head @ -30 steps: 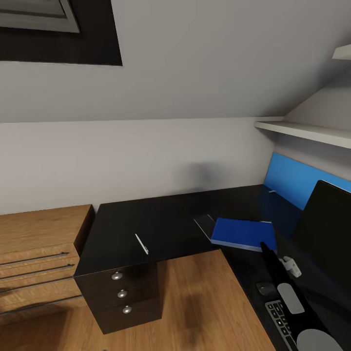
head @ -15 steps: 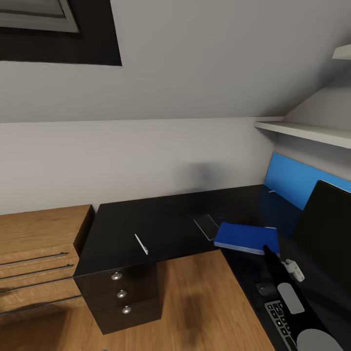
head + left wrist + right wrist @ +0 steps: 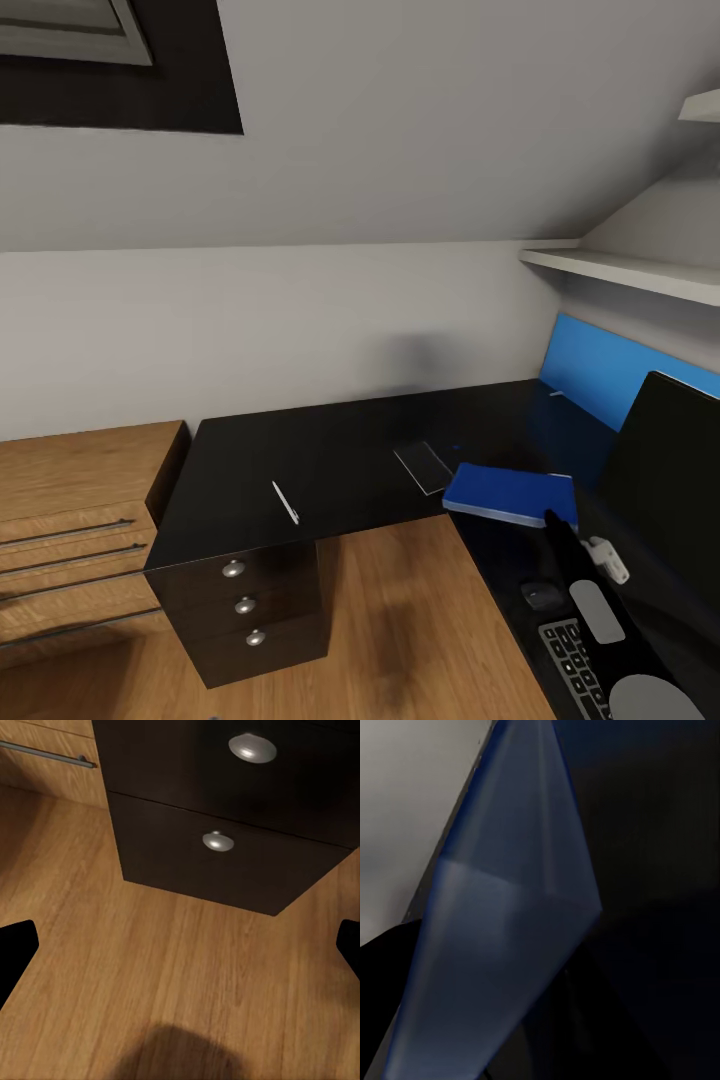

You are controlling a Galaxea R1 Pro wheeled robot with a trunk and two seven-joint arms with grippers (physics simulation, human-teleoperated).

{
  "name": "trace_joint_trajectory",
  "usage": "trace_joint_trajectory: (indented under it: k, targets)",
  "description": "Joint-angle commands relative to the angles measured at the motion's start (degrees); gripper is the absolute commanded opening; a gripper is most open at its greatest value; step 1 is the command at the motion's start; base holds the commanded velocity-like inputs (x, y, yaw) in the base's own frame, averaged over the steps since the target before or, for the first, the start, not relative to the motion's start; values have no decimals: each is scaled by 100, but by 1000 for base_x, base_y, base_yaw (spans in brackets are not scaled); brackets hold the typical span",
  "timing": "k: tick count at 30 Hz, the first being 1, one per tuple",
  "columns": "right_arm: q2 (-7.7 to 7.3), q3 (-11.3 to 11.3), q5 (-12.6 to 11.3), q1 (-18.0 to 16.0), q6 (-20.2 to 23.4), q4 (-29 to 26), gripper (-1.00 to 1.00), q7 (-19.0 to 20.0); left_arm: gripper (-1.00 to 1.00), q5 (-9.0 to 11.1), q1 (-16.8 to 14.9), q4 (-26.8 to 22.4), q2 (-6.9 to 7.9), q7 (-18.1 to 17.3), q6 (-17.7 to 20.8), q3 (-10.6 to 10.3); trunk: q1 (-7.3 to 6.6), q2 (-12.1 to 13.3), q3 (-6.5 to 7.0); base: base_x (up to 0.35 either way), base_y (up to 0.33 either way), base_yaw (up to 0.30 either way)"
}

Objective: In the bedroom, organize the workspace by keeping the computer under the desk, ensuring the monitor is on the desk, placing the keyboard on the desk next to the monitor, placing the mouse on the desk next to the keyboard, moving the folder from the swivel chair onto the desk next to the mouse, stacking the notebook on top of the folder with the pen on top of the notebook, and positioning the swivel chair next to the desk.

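On the black worktop [image 3: 340, 450] the blue folder [image 3: 510, 493] lies at about 4 o'clock from centre in the head view, and the right claw [image 3: 549, 518] grips its near edge. The notebook [image 3: 423, 466] lies flat just beside the folder at its 10 o'clock; the pen [image 3: 285, 501] rests well apart toward 9 o'clock. Keyboard [image 3: 575, 665], mouse [image 3: 541, 595] and monitor [image 3: 665, 480] sit toward 5 o'clock. The left claw [image 3: 180, 945] hangs spread wide over the floor [image 3: 150, 975] before the drawer unit [image 3: 225, 832].

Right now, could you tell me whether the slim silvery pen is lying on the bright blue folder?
No, the pen lies alone on the black desk, apart from the folder.
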Motion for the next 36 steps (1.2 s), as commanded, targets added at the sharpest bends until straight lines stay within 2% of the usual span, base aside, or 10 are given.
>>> trace_joint_trajectory:
  k: [1, 4, 9, 36]
  targets:
    - [0, -5, -60, -5, -45, 8, -100, -30, 100, 32, -4, 3, -1, 17, -17, -48, 1, -5, -7, 0, 0, 0]
    - [4, -5, -59, -5, -268, 13, -100, -137, 100, 32, -4, 3, -1, 17, -17, -48, 1, -5, -7, 0, 0, 0]
    - [4, 3, -58, -5, -384, 16, -100, -170, 100, 32, -4, 3, -1, 17, -17, -48, 1, -5, -7, 0, -14, 0]
    - [9, 4, -65, -5, -397, 53, -100, -255, 100, 35, -4, 3, 6, 32, -17, -41, 1, -5, -7, 25, -11, 0]
